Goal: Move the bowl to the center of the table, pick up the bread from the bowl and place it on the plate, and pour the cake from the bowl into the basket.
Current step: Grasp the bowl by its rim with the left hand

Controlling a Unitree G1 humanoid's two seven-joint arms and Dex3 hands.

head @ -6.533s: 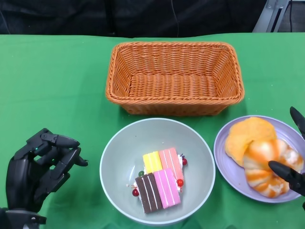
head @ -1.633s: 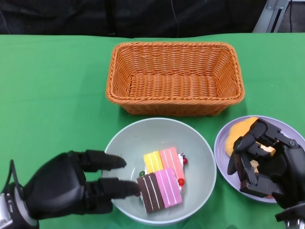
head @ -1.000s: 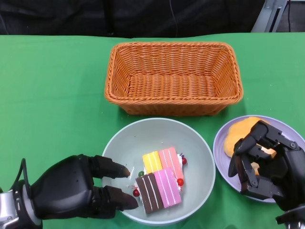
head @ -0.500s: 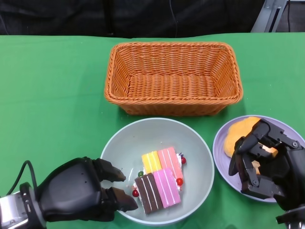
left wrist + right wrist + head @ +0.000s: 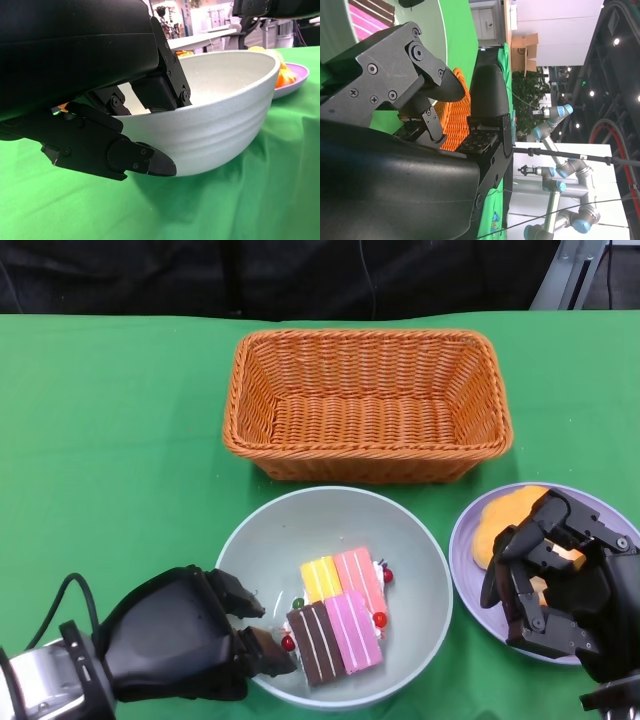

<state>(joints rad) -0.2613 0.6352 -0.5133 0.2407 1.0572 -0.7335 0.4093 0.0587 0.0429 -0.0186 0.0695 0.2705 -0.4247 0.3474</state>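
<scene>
The grey-green bowl (image 5: 330,498) sits near the table's front, just in front of the wicker basket (image 5: 367,405). Striped cake pieces (image 5: 335,620) with small red and green beads lie in it. My left hand (image 5: 185,635) straddles the bowl's left rim. The left wrist view shows one finger inside the bowl (image 5: 215,125) and another finger (image 5: 130,157) under its outer wall. To the right, orange bread (image 5: 500,515) lies on the purple plate (image 5: 468,530). My right hand (image 5: 565,585) hovers over the plate with fingers curled in, hiding most of a second bread.
Green cloth covers the whole table. The basket holds nothing and its near wall almost touches the bowl's far rim. The plate sits close beside the bowl's right rim. Open cloth lies to the left of the basket and bowl.
My left hand came in from the left and opened its fingers around the bowl's rim. My right hand, open at the plate 6.5 s ago, now stays curled over it.
</scene>
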